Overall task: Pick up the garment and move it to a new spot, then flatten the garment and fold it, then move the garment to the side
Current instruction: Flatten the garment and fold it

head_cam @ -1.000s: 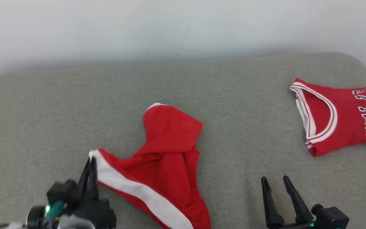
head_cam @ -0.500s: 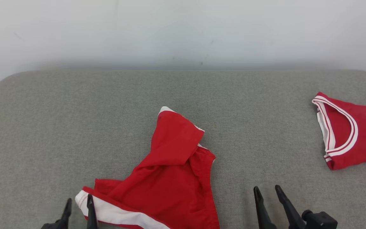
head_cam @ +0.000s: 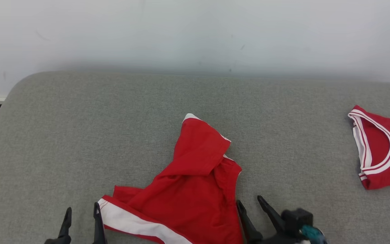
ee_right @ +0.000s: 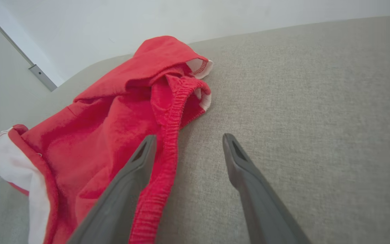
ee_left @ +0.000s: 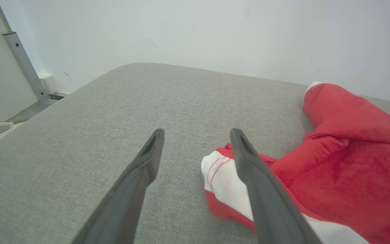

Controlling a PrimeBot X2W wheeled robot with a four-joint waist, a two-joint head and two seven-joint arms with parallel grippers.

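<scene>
A grey cushion (head_cam: pixel 80 128) runs along a white wall (head_cam: pixel 181 34). The red shorts (head_cam: pixel 195 183) lie crumpled at the middle of its near edge, their white stripe toward my left. My left gripper (head_cam: pixel 81 220) stands open just beside the striped corner, holding nothing. My right gripper (head_cam: pixel 249 203) is open too, on the shorts' other side, one finger by the elastic waistband. A red jersey (head_cam: pixel 377 152) lies at the right edge.

Head view looks down; low, close wrist views flank the shared garment (head_cam: pixel 195 189).
</scene>
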